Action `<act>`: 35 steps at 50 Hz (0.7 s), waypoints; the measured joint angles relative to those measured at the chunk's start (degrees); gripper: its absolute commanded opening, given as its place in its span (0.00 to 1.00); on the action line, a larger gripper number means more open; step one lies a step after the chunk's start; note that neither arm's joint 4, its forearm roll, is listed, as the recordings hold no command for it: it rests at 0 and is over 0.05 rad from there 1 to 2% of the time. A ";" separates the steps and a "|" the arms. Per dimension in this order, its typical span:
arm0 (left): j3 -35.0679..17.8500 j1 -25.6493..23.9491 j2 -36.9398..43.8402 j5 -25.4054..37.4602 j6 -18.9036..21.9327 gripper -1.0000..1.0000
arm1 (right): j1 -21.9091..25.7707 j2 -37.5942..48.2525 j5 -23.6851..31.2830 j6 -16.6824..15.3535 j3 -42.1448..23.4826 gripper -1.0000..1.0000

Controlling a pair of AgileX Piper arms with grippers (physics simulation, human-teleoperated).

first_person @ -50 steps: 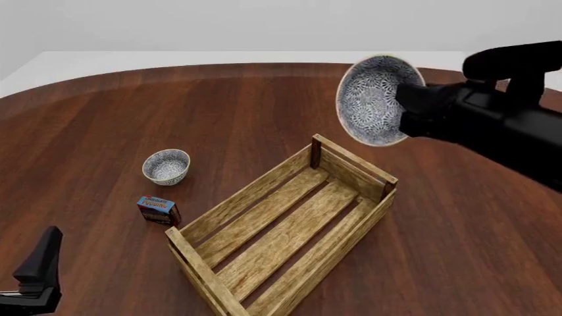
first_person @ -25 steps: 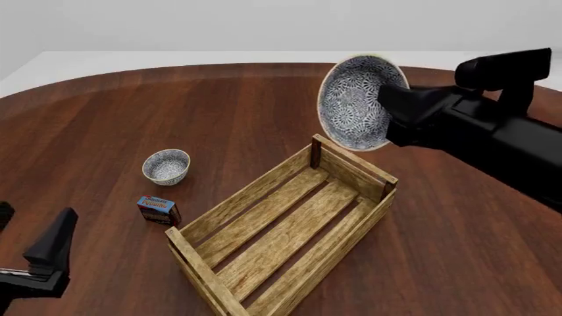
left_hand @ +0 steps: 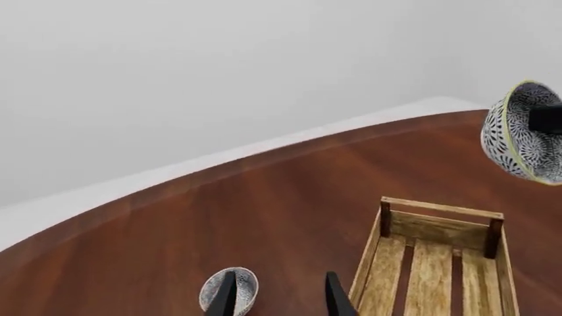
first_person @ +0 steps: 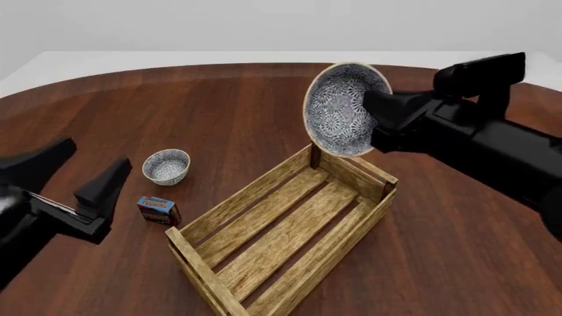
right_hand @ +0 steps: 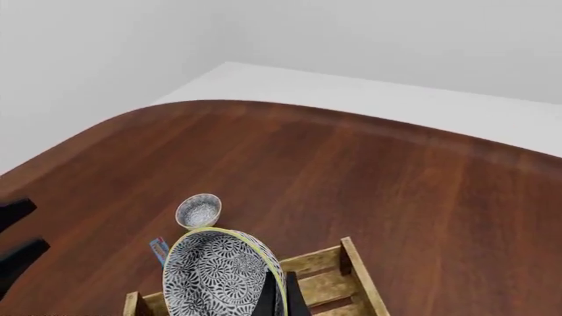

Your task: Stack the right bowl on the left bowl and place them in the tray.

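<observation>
I have the right bowl (first_person: 338,108) up in the air, pinched at its rim by the right gripper (first_person: 380,117), whose jaws are closed on the thin wall. The bowl hangs tilted, its patterned inside facing the front camera, above the far end of the tray (first_person: 285,234). The left bowl (first_person: 166,166) sits upright on the surface (first_person: 220,112), well to the left of the tray, with the small blue-and-red box (first_person: 158,210) just in front of it. My left gripper (first_person: 79,174) hovers near that bowl with its jaws spread apart and nothing between them.

I judge both bowls to be stiff, glazed ceramic: hard, slick and prone to chip if dropped. A rim pinch gives little contact, so the tilted bowl could swing or slip. I'd carry it slowly, level it over the left bowl, and lower it gently so they nest.
</observation>
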 measured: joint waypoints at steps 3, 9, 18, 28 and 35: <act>-1.94 -1.45 2.75 -0.77 0.29 1.00 | 0.10 0.16 -0.10 -0.02 0.03 0.00; -5.62 -4.62 8.25 -2.40 1.02 1.00 | 0.25 0.41 -0.25 -0.02 0.07 0.00; -10.51 -8.72 16.36 -4.78 2.21 1.00 | 0.72 0.68 -0.41 -0.05 0.24 0.00; -15.47 -12.22 22.60 -5.53 2.46 1.00 | 1.08 1.31 -0.72 -0.10 0.35 0.00; -18.71 -14.59 25.48 -5.11 1.66 1.00 | 1.31 1.75 -0.86 -0.20 0.39 0.00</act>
